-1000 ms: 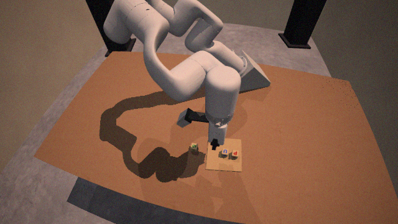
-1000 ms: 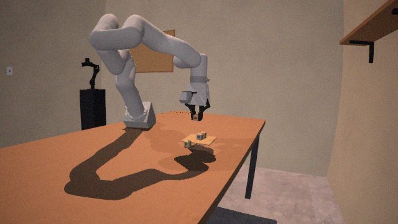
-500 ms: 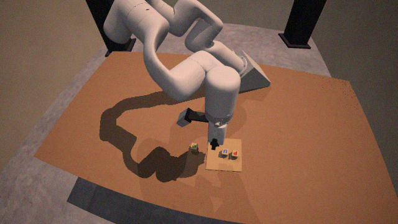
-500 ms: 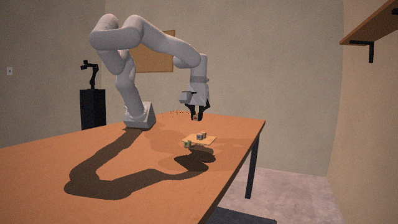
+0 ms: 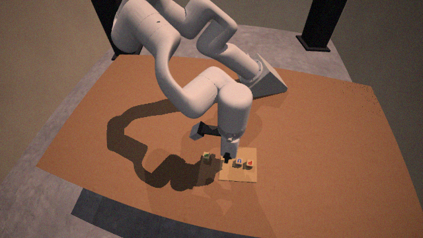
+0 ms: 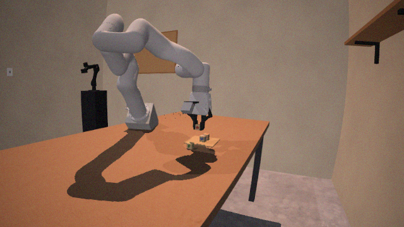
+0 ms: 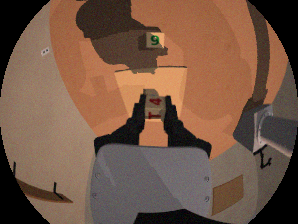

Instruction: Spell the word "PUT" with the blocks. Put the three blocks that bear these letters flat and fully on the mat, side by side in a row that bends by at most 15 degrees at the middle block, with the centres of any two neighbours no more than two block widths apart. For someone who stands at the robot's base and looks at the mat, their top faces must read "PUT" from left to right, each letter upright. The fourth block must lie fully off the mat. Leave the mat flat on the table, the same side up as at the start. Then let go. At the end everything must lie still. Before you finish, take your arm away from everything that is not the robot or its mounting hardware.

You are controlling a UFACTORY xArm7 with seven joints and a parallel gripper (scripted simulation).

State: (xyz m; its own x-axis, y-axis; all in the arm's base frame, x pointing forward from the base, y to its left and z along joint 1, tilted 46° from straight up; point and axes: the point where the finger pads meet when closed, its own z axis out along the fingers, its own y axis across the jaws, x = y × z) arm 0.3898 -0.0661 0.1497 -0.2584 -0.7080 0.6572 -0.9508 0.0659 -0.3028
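Gripping a small wooden block with a red letter, the gripper had its 2 dark fingers nearly closed on the block's sides, and we saw it raised above the surface, over the mat's edge nearest the green block. We could read the red letter in the wrist view.

Going down in size, we noted the white arm first, bent over from its grey base and casting a broad shadow across the orange table. Next came the tan mat, lying flat on the table below the wrist.

On the mat stood 2 blocks side by side, touching or almost so: 1 with a blue letter, the U block, and 1 with a red letter, the P block, both seen upside down from the top camera. The U block lay between the gripper and the P block.

Just off the mat's edge, on the bare table, we saw the 4th block, with a green letter, partly in the arm's shadow.
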